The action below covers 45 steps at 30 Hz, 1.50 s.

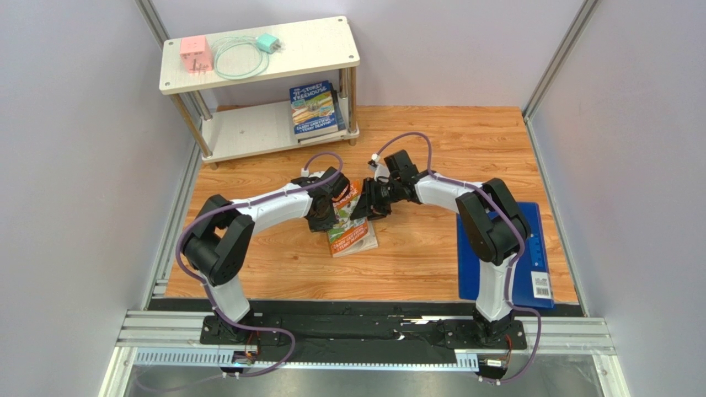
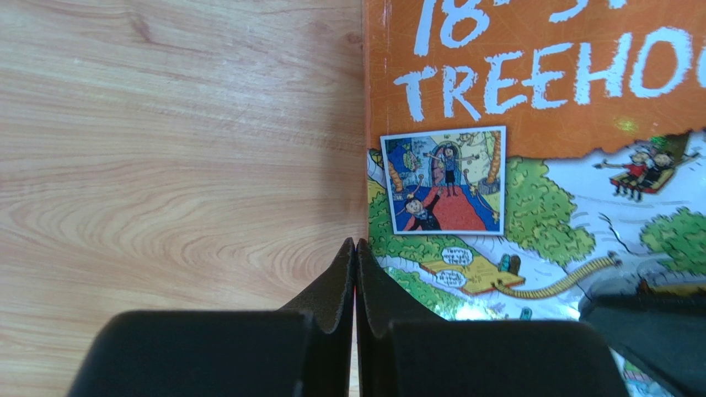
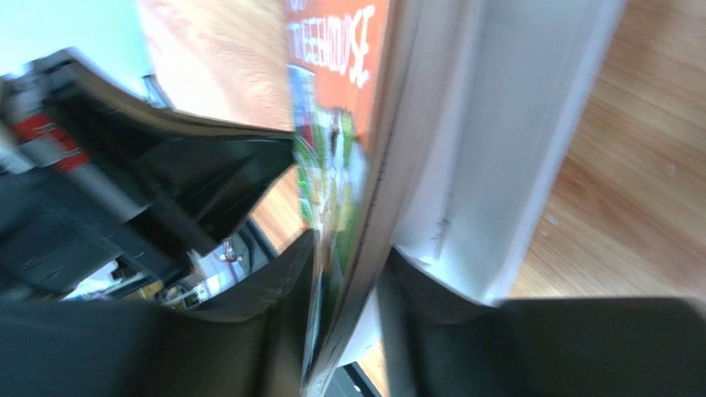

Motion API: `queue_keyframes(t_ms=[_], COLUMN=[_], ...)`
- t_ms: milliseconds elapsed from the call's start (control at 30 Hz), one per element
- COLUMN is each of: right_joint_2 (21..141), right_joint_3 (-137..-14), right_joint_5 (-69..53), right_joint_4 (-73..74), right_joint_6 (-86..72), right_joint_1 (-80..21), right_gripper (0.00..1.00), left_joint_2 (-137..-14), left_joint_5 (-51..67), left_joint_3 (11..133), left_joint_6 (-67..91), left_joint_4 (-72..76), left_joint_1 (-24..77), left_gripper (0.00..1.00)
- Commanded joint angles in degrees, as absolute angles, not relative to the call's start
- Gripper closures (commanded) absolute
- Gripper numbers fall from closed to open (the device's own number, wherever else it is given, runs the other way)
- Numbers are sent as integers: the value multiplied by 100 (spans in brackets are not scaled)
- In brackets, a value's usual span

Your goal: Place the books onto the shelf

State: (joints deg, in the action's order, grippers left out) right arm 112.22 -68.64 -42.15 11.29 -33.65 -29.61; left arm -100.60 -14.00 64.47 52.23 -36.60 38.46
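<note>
Two sets of jaws, one book between them.

1. Right gripper [image 3: 348, 248]: closed on an edge of the orange-green book [image 3: 331, 124], one pad on the cover side, the other on the page side. Blurred, so firmness of hold uncertain. Takes in the cover and many of the leaves; thick white block of pages left outside the far pad.

2. Left gripper [image 2: 355, 248]: shut tip to tip, holding nothing. Set against the left edge of the cover, opposite the right jaws, apparently as a brace.

3. Book: appears raised at the right jaws, low at the left jaws, otherwise on the wooden table [image 1: 431, 248].

4. Shelf [image 1: 249, 132]: well beyond both jaws, off to the left. Stack of books [image 1: 315, 112] on the lower board, at the end nearer the jaws. Pink cube [image 1: 195, 54], coiled cable [image 1: 236, 59] and teal plug [image 1: 267, 41] on the upper board.

5. Blue sheet [image 1: 530, 248]: off to the right of the right jaws, under that arm.

Risks, as judged:
- Fanning open on lift, from a grip on the cover and part of the leaves only.
- Slipping out, from the glossy cover and shallow bite.
- Creasing or tearing of the cover, from the unheld pages hanging off it.
- Sliding away, should the left brace give way first.
- Clipping a shelf leg or the stacked books on approach.
</note>
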Motion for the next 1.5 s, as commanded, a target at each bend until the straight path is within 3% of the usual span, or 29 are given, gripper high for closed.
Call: queue_keyframes(t_ms=[0,233,467,500,533,600,700,967,1067,1133,1467], right_joint_2=[11171,10697,10687,10687,10679,10644,10635,10372,10248,10117,9791], right_joint_3=[-7066,-6900,-6891,-6856,-6829,-6803,-6855,-7145,-7224,-7225,-7225], right_joint_5=[-3473,-2988,-3172,-3277,-3339,-3471,-3629,-4455,-4816,-5044,-5704], right_joint_4=[2311,2698,2523,2444,2252,2023,1881,1222,932,660,-147], right_joint_6=[-3067,-2918,-2848,-2856,-2874,-2892,-2865,-3163,-3322,-3462,-4069], right_joint_1=[-3199,-3199,-3199,-3199,-3191,-3199,-3199,-3068,-2883,-2751,-2646], right_gripper=[72,71,83,89,91,95,98,99,98,98,97], left_joint_2=[-9703,-9747,-9467,-9370,-9099,-8773,-8026,-6479,-5776,-5338,-5202], left_joint_5=[-1459,-1564,-1687,-1670,-1687,-1810,-1715,-704,-116,-70,535], left_joint_3=[6759,6724,6566,6444,6364,6058,5565,3810,2686,2278,1433], left_joint_6=[5317,5300,5116,5028,5027,5071,4975,5044,5430,5475,5502], left_joint_4=[-3603,-3727,-3788,-3745,-3744,-3709,-3447,-1743,273,841,3432], left_joint_1=[3911,3911,3885,3867,3832,3815,3753,3507,3261,3165,2900], left_gripper=[100,100,97,86,58,17,4,0,0,0,0])
